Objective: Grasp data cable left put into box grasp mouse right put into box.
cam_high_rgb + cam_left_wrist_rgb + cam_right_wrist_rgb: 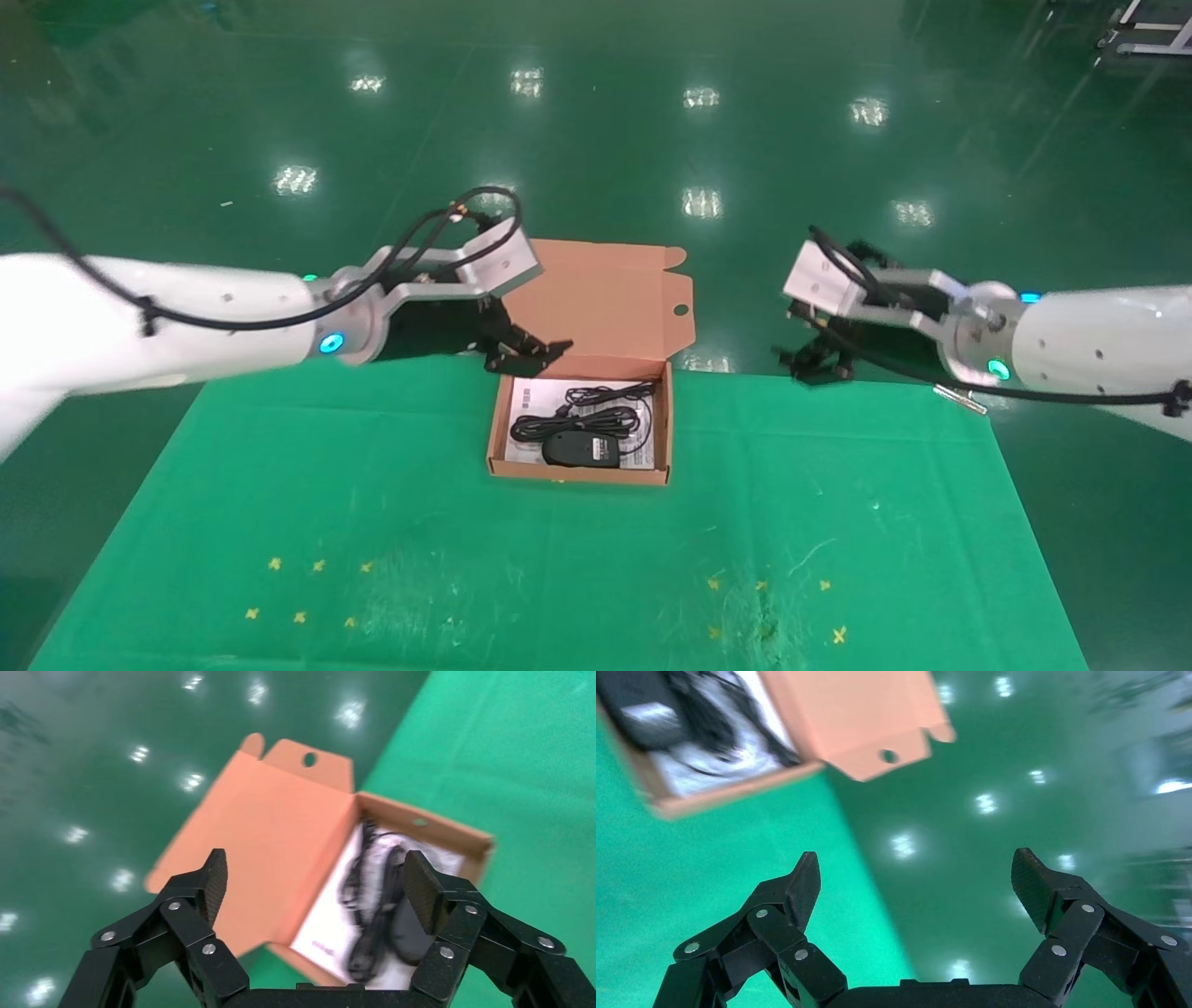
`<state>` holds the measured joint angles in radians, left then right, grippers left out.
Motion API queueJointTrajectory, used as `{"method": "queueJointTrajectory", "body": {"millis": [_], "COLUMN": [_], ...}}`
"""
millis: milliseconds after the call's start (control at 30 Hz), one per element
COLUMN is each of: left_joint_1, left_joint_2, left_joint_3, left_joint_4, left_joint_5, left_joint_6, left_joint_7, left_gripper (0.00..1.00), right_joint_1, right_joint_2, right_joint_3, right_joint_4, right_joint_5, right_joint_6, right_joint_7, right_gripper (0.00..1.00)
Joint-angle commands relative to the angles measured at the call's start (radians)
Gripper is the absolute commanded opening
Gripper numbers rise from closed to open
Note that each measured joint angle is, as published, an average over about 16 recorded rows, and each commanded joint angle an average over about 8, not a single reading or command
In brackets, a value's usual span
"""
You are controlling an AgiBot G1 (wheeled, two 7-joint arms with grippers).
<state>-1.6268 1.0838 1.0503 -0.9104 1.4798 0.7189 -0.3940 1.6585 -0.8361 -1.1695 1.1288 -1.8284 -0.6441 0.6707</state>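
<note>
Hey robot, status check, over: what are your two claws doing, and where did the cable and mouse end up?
Left gripper open, empty, by the box lid. Right gripper open, empty, off the table's far edge. Data cable and mouse both in box. Nothing in the way.

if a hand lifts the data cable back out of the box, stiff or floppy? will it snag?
Probably floppy: the cable is thin, in loose, uneven loops that would sag and spread. Likely light, so a pinch should hold it. Snagging seems possible: it lies against the mouse and its cord in the box, so the mouse might drag along.
</note>
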Motion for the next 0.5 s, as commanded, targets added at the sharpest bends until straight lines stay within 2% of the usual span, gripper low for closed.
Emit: {"method": "queueJointTrajectory", "body": {"millis": [33,400,500], "left_joint_1": [0.023,0.154,0.171], "left_joint_2": [-0.020,-0.131,-0.147], "left_joint_3": [-0.033,-0.214,-0.239], "left_joint_4": [-0.016,-0.104,-0.116], "left_joint_5": [-0.032,-0.208,-0.232], "left_joint_6": [0.033,0.216,0.241], "left_joint_7": [0.009,0.057,0.064], "left_gripper": [1.00,1.00,1.00], "right_joint_1": [-0.024,-0.155,-0.172], "right_joint_2": [0.009,0.060,0.066], "right_joint_3": [0.036,0.236,0.263], "right_joint_4": [0.006,0.041,0.046], "right_joint_5": [0.044,0.291,0.324], "right_joint_6": [-0.034,-0.225,-0.251], "right_joint_7": [-0.020,-0.128,-0.143], "right_gripper": [1.00,1.00,1.00]}}
